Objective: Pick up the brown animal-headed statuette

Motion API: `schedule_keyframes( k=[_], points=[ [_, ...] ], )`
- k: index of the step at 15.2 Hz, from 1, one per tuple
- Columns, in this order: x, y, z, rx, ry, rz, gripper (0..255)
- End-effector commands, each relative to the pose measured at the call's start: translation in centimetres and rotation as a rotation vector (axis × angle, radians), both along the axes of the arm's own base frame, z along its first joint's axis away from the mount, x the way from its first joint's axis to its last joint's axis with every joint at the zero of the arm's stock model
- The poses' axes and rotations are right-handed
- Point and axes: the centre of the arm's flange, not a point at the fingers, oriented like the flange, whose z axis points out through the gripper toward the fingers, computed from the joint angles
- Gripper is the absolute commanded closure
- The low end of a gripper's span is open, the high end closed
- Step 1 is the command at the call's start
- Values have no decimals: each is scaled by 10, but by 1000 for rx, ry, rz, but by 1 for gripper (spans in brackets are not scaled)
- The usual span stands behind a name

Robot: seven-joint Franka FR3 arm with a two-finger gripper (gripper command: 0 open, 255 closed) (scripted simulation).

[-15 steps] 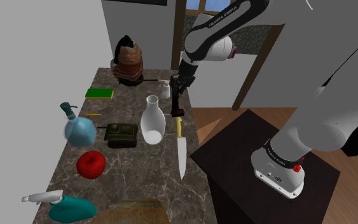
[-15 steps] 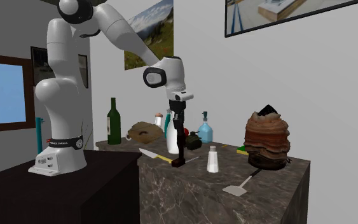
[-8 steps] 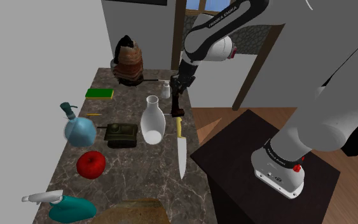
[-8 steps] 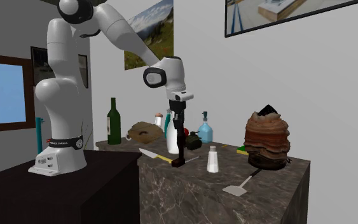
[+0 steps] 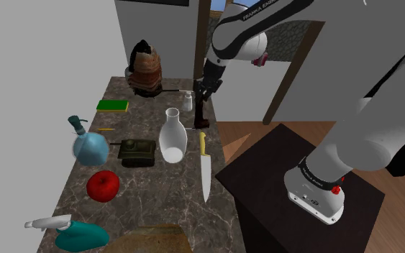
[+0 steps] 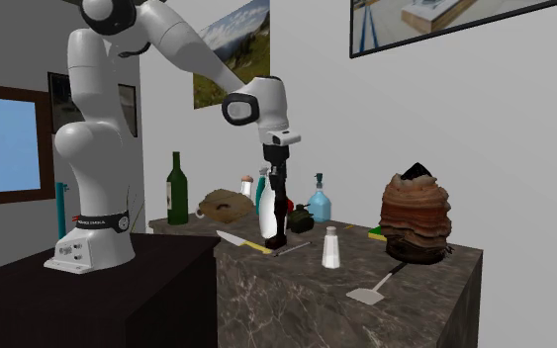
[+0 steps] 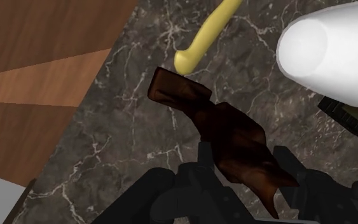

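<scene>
My gripper (image 7: 242, 167) pinches the brown statuette (image 7: 219, 127), apparently just off the tabletop (image 7: 126, 127), beside the white vase (image 7: 336, 54). Lifting is the step in hand; next I'd raise it straight, clear of the vase.

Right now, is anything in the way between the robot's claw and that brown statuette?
Nothing visible is. The gripper clasps the brown statuette between its two black fingers; the white vase and the yellow-handled knife are off to the side of it.

the gripper (image 5: 203, 95) clasps the dark statuette (image 5: 201, 115) near the white vase (image 5: 173, 136).
</scene>
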Motion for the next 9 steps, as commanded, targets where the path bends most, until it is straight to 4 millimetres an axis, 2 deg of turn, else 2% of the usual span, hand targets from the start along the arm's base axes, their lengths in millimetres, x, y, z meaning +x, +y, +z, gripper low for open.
schedule_keyframes(
  k=[1, 9],
  points=[
    [0, -1, 11, 0, 0, 0, 255],
    [0, -1, 49, 0, 0, 0, 255]
  ],
)
